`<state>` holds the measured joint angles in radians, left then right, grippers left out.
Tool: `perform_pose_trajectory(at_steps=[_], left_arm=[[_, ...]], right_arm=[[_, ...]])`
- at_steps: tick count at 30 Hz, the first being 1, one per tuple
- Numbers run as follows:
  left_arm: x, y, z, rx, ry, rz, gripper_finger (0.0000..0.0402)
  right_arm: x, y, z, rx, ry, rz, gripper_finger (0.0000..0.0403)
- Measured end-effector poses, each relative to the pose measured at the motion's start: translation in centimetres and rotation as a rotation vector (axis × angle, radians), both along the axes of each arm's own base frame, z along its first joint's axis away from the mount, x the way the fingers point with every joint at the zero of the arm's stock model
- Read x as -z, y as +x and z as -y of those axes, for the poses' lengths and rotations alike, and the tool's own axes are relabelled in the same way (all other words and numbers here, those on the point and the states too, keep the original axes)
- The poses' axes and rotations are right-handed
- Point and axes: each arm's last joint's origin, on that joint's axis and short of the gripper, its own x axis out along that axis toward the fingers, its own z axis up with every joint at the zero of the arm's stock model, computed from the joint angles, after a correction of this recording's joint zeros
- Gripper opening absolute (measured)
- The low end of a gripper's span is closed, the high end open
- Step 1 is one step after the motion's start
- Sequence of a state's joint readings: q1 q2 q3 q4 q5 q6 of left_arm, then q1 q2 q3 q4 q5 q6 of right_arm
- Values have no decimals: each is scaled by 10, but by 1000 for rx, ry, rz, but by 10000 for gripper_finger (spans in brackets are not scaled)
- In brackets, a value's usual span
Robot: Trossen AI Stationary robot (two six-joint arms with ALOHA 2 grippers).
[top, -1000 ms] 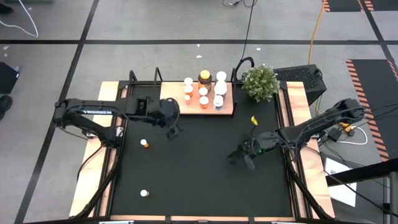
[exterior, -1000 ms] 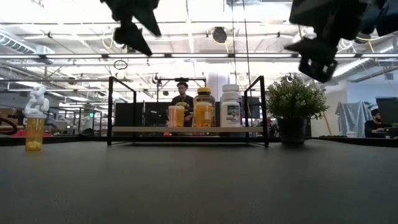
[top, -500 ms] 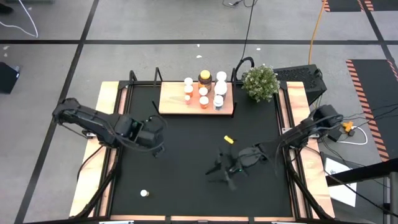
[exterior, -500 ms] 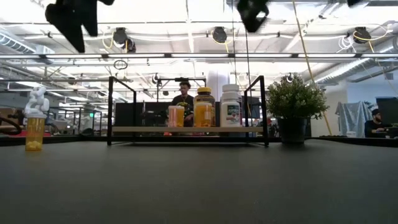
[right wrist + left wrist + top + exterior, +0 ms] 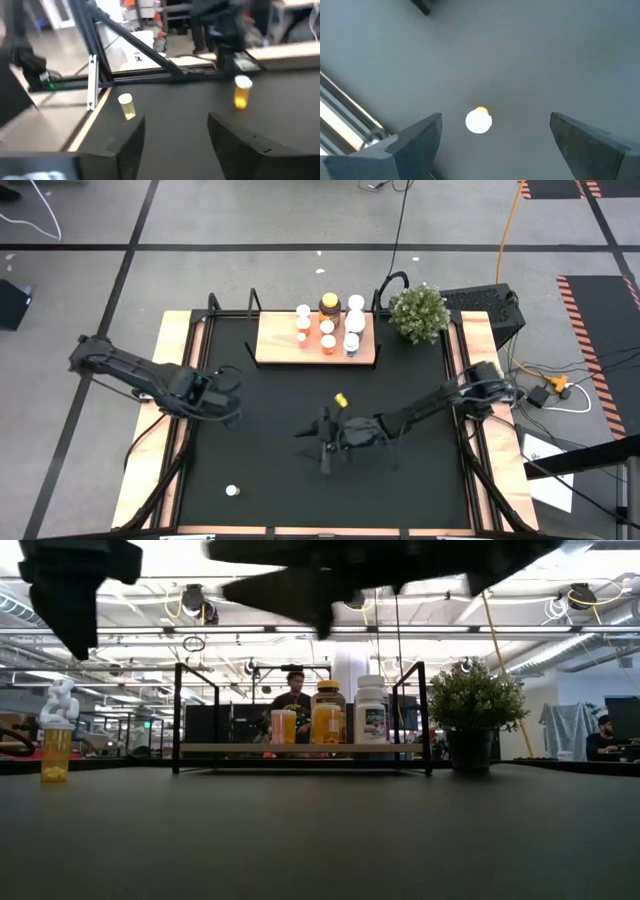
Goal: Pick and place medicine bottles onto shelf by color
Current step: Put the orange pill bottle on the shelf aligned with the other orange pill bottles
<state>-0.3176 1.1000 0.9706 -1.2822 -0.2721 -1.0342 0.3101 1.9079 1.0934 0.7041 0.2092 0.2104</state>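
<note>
An orange bottle with a white cap (image 5: pixel 479 121) stands upright on the black mat near the table's left edge, also in the low view (image 5: pixel 55 752). My left gripper (image 5: pixel 495 122) hangs open above it, pointing down, one finger on either side and clear of it (image 5: pixel 226 408). A second orange bottle (image 5: pixel 232 491) stands at the near left. My right gripper (image 5: pixel 314 444) is open and empty over the middle of the mat, facing left; its wrist view shows both bottles (image 5: pixel 126 106) (image 5: pixel 242 93). The wooden shelf (image 5: pixel 275 340) at the far edge holds several white and orange bottles and an amber jar (image 5: pixel 329 305).
A green potted plant (image 5: pixel 418 312) stands right of the shelf at the far right. The shelf's black posts (image 5: pixel 177 715) rise at its corners. The black mat (image 5: pixel 400 480) lies bare at the near right. People show in the room behind (image 5: pixel 293 700).
My left gripper has gone from beside the shelf toward the table's left and near edges and now stands over the orange bottle. My right gripper has swept from the right side toward the table's left, reaching the middle of the mat. The bottles have not moved.
</note>
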Motion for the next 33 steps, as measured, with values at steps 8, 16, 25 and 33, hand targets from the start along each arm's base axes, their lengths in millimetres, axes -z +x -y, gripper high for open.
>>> perform_pose_trajectory(at_steps=[8, 16, 25, 33], left_arm=[[-1, -38, -13, 152, 25, 54, 369], [6, -48, -15, 287, 29, 9, 369], [6, -49, -15, 352, 13, -24, 369], [6, -50, -13, 406, -19, -38, 369]], right_arm=[[29, 81, 19, 67, -110, 29, 287], [56, 143, 47, 123, -108, 23, 295], [88, 189, 69, 120, -102, -37, 301], [126, 203, 82, 180, -45, -62, 305]])
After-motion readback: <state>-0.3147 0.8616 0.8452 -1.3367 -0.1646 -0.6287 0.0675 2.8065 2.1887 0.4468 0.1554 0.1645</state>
